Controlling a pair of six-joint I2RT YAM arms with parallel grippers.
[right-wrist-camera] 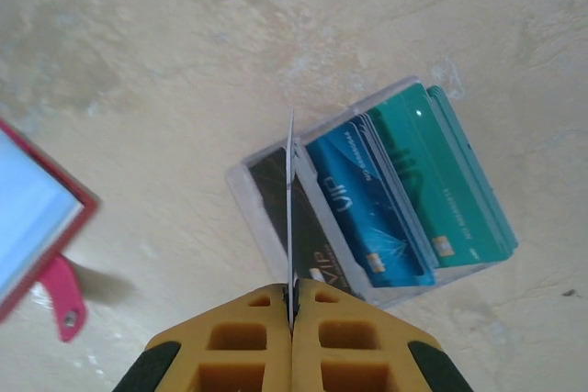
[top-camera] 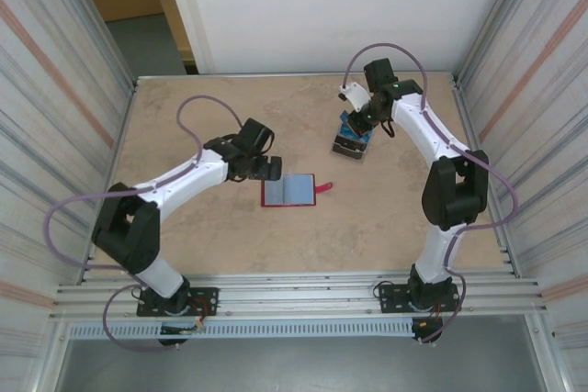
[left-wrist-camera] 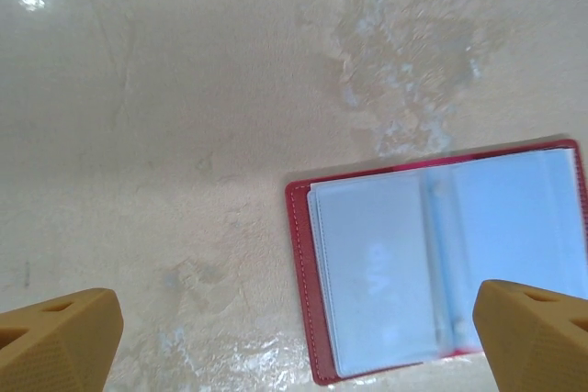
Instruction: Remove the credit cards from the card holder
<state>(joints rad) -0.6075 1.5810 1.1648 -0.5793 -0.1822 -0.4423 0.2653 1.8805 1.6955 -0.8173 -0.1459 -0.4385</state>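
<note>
Yellow plastic fingers are pressed together on a thin credit card (right-wrist-camera: 290, 199): the right pincer (right-wrist-camera: 292, 305) is pinching it upright, edge-on to the wrist camera. Just ahead of and beneath that pincer, the pile of cards (right-wrist-camera: 404, 190), teal, blue and dark, is fanned out in a clear tray (right-wrist-camera: 241, 179). The step in hand is judged to be the drop-off of a pulled card onto the pile. Next, a lowering over the tray and a release are called for, with the card tipped flat so that it is not left leaning on the others. The right arm is stretched far forward, wrist bent down. The red wallet (left-wrist-camera: 441, 263) is lying open just ahead of the left pincer (left-wrist-camera: 294, 332), toward its right finger. That pincer is spread wide with nothing gripped. Faint lettering is made out through one pale pocket, so at least one card is judged to be left inside. The left arm is bent at the elbow, hovering beside the wallet.
</note>
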